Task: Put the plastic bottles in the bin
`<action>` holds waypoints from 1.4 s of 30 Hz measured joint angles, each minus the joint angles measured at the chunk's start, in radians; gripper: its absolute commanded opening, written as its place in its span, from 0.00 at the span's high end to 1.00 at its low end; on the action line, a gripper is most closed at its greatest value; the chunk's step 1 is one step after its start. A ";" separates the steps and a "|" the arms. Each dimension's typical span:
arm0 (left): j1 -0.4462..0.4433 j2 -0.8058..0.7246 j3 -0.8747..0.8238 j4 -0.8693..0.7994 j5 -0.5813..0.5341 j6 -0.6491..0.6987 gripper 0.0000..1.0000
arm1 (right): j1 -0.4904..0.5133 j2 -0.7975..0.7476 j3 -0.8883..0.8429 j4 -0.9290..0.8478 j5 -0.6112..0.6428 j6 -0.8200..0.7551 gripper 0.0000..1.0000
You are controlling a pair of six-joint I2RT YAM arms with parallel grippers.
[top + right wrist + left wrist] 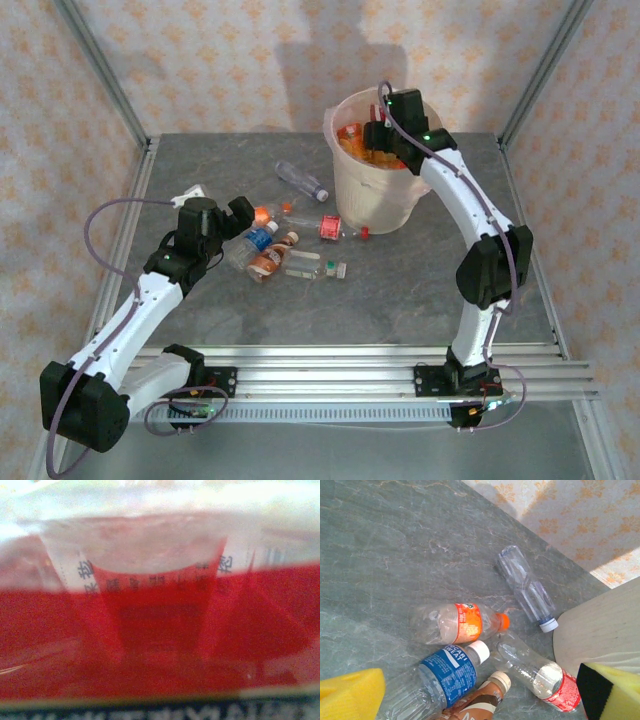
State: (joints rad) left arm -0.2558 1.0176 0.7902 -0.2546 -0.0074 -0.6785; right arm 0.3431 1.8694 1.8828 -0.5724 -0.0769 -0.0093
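The plastic bottles point(290, 245) are lying clustered on the bench point(400, 300) at centre frame, just left of the bin point(375, 195), in which several are already being held. The left pincer point(477, 695) is being held released above the blue-labelled bottle point(447, 672). It is best lowered squarely astride that barrel, clear of the brown bottle point(480, 705) touching it. The right pincer point(388, 135) is being held over the bin's mouth, a red label point(160, 645) close against its camera. Whether it is clenched cannot be told.
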 measured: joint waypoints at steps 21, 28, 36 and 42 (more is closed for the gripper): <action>0.000 0.000 0.000 -0.011 -0.004 0.023 0.00 | 0.000 -0.063 -0.012 -0.009 -0.002 0.009 0.01; 0.000 0.000 0.000 -0.026 -0.008 0.030 0.00 | 0.000 -0.153 -0.014 -0.019 -0.003 0.018 0.01; 0.000 0.000 0.008 -0.066 -0.022 0.055 0.00 | 0.033 -0.261 -0.068 -0.060 0.019 0.047 0.01; 0.000 -0.003 0.008 -0.094 -0.042 0.060 0.00 | 0.200 -0.386 -0.175 -0.076 0.100 0.045 0.01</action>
State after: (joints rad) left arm -0.2558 1.0142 0.7979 -0.3489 -0.0490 -0.6186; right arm 0.5430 1.4834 1.7073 -0.6483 0.0235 0.0360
